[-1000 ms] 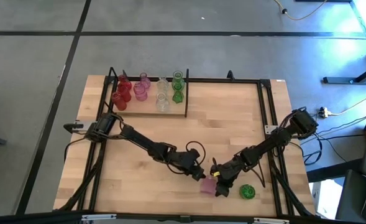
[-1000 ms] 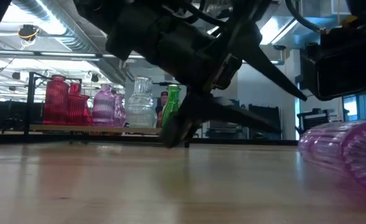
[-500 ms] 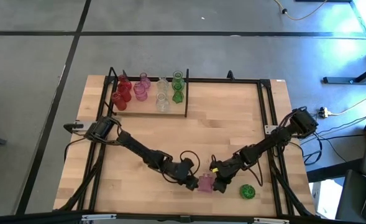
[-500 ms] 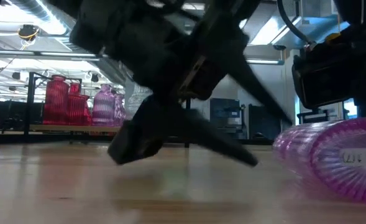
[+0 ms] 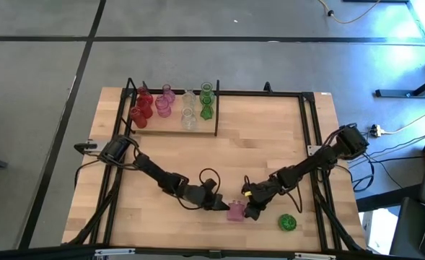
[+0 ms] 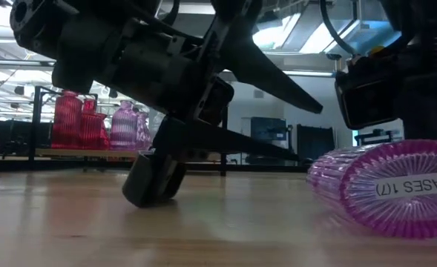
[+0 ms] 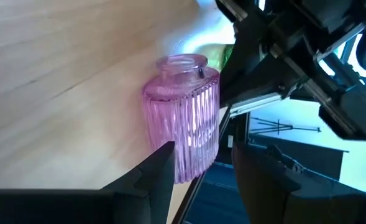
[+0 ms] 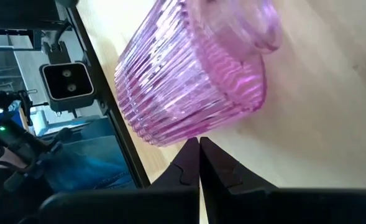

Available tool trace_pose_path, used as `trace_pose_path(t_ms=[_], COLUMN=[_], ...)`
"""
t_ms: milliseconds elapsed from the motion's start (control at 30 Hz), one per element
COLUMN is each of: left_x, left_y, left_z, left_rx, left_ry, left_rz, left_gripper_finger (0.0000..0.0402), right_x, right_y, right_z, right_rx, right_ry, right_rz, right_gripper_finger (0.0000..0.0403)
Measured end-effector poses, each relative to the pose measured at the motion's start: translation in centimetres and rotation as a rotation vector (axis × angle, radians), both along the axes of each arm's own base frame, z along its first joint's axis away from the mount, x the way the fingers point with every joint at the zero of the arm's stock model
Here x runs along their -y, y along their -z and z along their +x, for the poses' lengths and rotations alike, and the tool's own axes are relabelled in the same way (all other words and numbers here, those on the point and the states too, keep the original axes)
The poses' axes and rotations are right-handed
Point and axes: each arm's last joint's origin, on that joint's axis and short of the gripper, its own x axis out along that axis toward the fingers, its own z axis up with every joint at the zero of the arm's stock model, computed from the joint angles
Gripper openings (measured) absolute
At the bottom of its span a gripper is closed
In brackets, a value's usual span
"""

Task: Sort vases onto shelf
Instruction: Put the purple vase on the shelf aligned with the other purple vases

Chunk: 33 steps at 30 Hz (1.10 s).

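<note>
A ribbed pink vase (image 5: 236, 211) of translucent glass lies on its side on the pale wood-plank surface (image 5: 263, 144), near the front edge and far from the shelf (image 5: 201, 128). Its fluted body is short and round with a narrow smooth neck; in the low view its flat base faces the camera and bears a white label. The left gripper (image 5: 218, 204) lies low just beside it on the side towards the shelf, its dark jaws partly open with the vase's fluted side just beyond their tips; they have hold of nothing. The right gripper (image 5: 250, 210) sits at the vase's other side, its jaws pressed together and empty, the tips at the glass; whether they touch it is hard to tell. A round green vase (image 5: 287, 222) rests beyond the right gripper, away from the pink one. On the shelf, a light board edged with thin black rods, stand red, pink, clear and green vases; their exact count is hard to make out
</note>
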Motion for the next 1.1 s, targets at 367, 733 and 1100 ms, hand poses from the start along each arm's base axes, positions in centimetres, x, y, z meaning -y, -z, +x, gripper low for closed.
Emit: trace_pose_path(t_ms=[367, 733, 1100], left_x=[-0.7, -0.4, 3.3], left_y=[0.7, 0.7, 0.0], left_z=[-0.2, -0.4, -2.4], left_rx=[-0.086, -0.117, -0.134], left_ry=[0.028, 0.069, -0.003], left_rz=[-0.025, -0.045, -0.115], left_gripper_finger=[0.0153, 0.0149, 0.0038], right_x=[1.4, 2.1, 2.3], right_y=[0.0, -0.2, -1.6], right_z=[0.8, 1.1, 1.0], right_rx=[0.015, 0.022, 0.076], right_ry=[0.025, 0.015, 0.058], right_rz=[-0.007, 0.012, -0.001], right_gripper_finger=[0.0, 0.0031, 0.0191])
